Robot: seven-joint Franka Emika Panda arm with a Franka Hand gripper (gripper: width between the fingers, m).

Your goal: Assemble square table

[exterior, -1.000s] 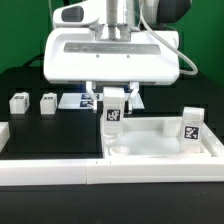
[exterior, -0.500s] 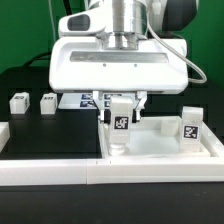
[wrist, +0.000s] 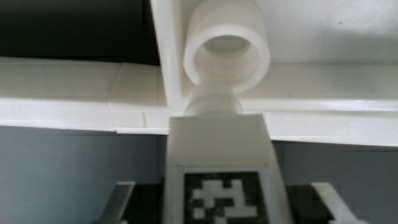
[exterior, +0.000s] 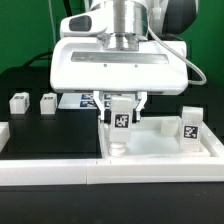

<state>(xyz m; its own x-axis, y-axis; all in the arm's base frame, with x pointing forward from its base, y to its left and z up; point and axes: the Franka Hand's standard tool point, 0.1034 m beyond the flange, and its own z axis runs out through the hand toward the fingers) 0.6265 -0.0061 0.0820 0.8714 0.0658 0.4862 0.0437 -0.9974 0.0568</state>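
Observation:
My gripper [exterior: 120,108] is shut on a white leg block [exterior: 121,120] with a black-and-white tag and holds it upright. The leg's lower end stands in the near corner, at the exterior view's left, of the white square tabletop [exterior: 160,147]. In the wrist view the leg [wrist: 219,170] runs between my fingers [wrist: 125,198] to a round socket [wrist: 226,48] on the tabletop [wrist: 71,90]. A second tagged leg [exterior: 190,125] stands on the tabletop at the exterior view's right. Two more legs [exterior: 18,101] [exterior: 47,102] lie on the black table.
The marker board [exterior: 74,100] lies flat behind the gripper. A long white border rail [exterior: 60,172] runs along the front, and another white rail piece [exterior: 3,135] sits at the exterior view's left edge.
From a second ago, the gripper with the leg shifted a little toward the exterior view's right and lower onto the tabletop corner. Little has moved in the last half second.

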